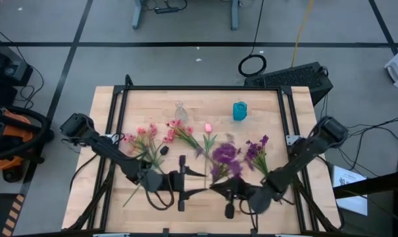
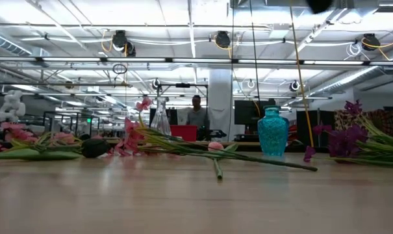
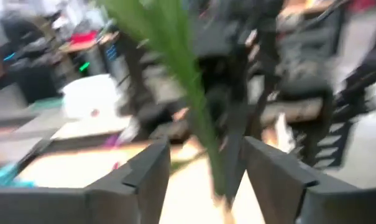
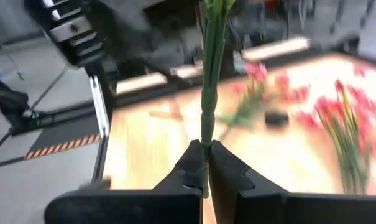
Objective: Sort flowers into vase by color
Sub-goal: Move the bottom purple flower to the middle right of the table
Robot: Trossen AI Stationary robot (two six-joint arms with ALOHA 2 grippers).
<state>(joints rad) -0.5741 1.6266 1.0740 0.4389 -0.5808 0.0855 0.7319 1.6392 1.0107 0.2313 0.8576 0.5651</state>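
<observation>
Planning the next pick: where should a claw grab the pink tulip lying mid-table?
Probably the bare stem below the bud of the tulip, from straight above, fingers across it. It lies flat; the bud looks crushable. Right claw is shut on another flower; left claw is open.

Left wrist view: left tool (image 3: 206, 174) with a green stem (image 3: 197, 106) between its fingers.

The two dark fingers (image 3: 141, 177) stand apart, with a gap on each side of the stem. The stem runs away from the tool at a tilt and widens into a leafy green blade. Beyond lies the light wooden surface (image 3: 69, 168), with a dark frame and blurred room behind. A white object (image 3: 94, 96) sits past the surface edge.
</observation>
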